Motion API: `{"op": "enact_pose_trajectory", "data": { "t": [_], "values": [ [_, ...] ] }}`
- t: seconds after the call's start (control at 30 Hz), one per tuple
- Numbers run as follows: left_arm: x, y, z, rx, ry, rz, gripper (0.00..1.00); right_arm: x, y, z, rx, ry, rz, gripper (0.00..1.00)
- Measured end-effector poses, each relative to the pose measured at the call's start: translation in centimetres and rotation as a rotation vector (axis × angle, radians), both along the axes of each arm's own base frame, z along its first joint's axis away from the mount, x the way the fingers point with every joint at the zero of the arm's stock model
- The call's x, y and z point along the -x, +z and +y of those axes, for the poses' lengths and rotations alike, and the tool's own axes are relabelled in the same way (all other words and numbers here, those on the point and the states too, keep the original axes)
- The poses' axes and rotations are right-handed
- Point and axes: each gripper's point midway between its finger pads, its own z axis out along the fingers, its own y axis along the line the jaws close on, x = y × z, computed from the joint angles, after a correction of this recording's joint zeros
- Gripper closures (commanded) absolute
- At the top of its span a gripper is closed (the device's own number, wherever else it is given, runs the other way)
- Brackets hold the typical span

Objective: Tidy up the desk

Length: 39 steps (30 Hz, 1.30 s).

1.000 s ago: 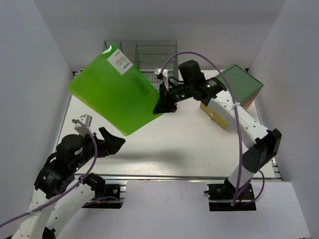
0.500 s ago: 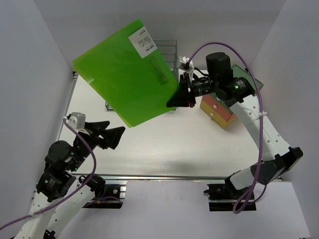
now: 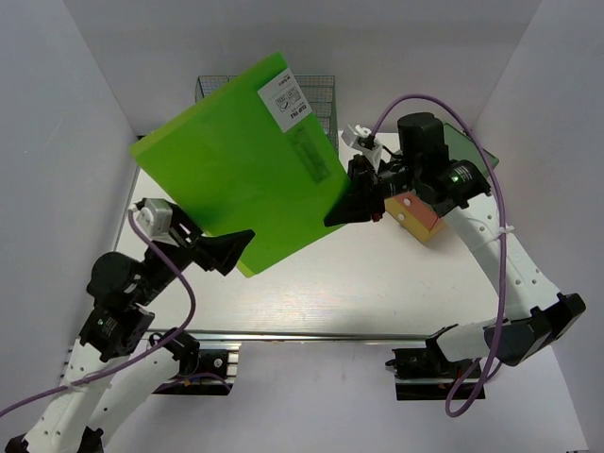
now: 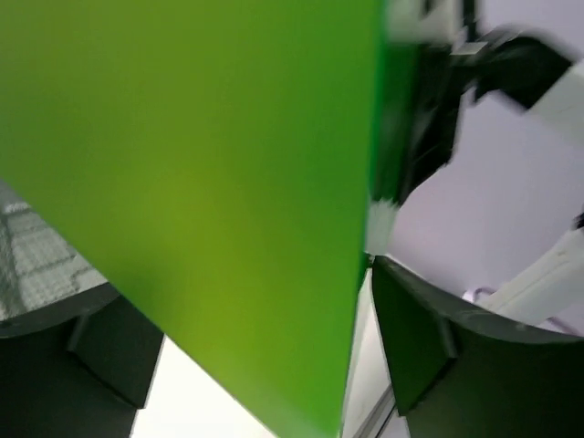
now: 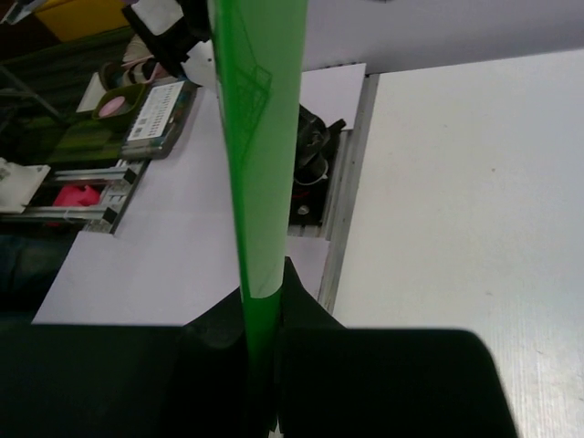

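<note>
My right pincer gripped the green folder edge-on at centre frame above the desk, which filled mid-frame, while my left pincer stood wide, apparently straddling its lower corner.

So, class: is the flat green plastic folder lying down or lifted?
Lifted: the flat green plastic folder hangs tilted, pinched between the right fingers.

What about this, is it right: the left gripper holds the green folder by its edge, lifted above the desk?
No, the right gripper holds the green folder by its edge, lifted above the desk. The right wrist view shows it clamped on that edge; the left gripper is open.
</note>
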Motion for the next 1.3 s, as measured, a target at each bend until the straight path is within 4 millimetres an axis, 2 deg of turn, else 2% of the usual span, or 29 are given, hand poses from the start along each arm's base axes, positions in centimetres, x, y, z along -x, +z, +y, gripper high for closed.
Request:
{"op": "enact_pose_trajectory", "data": {
  "t": [0.07,0.1,0.2,0.3,0.37,0.57,0.63,0.73,0.77,0.87,1.03,1.07,1.13,1.17,1.2,1.3],
  "values": [
    [0.9,1.5,0.2,0.036,-0.016,-0.045,0.14,0.3,-0.2,-0.1,-0.003,0.016,0.013,1.0],
    [1.3,2.3,0.4,0.059,-0.022,-0.069,0.22,0.4,-0.3,-0.1,-0.004,0.022,0.018,1.0],
    [2.7,4.3,0.9,0.123,-0.041,-0.126,0.35,0.5,-0.4,-0.1,-0.005,0.033,0.03,1.0],
    [3.6,5.6,1.0,0.151,-0.065,-0.158,0.39,0.7,-0.4,-0.1,-0.014,0.047,0.03,1.0],
    [3.8,6.0,0.6,0.155,-0.094,-0.162,0.49,1.0,-0.4,-0.2,-0.017,0.057,0.037,1.0],
    [3.0,5.7,-1.3,0.14,-0.168,-0.123,0.53,1.7,-0.2,-0.6,-0.027,0.064,0.031,1.0],
    [2.8,5.6,-1.6,0.137,-0.176,-0.11,0.59,1.8,-0.1,-0.7,-0.03,0.059,0.026,1.0],
    [2.9,5.6,-1.7,0.142,-0.186,-0.103,0.89,1.7,0.0,-0.8,-0.033,0.057,0.018,1.0],
    [3.1,5.7,-1.7,0.143,-0.192,-0.104,0.95,1.7,-0.1,-0.7,-0.032,0.055,0.017,1.0],
    [3.5,6.0,-1.8,0.144,-0.211,-0.107,0.99,1.6,-0.1,-0.7,-0.036,0.054,0.01,1.0],
    [3.8,5.9,-2.0,0.14,-0.231,-0.106,1.0,1.5,-0.3,-0.6,-0.037,0.054,0.008,1.0],
    [3.9,5.9,-2.0,0.139,-0.236,-0.108,1.0,1.5,-0.3,-0.6,-0.036,0.054,0.009,0.79],
    [4.1,6.0,-2.1,0.137,-0.248,-0.11,1.0,1.4,-0.4,-0.6,-0.031,0.048,0.014,0.48],
    [4.2,6.1,-2.2,0.136,-0.255,-0.111,1.0,1.3,-0.4,-0.6,-0.028,0.041,0.013,0.25],
    [4.3,6.1,-2.2,0.132,-0.259,-0.11,1.0,1.2,-0.6,-0.5,-0.022,0.031,0.014,0.13],
    [4.0,6.1,-2.2,0.126,-0.249,-0.086,1.0,0.5,-0.9,-0.4,-0.01,-0.009,-0.01,0.11]
  ]
}}
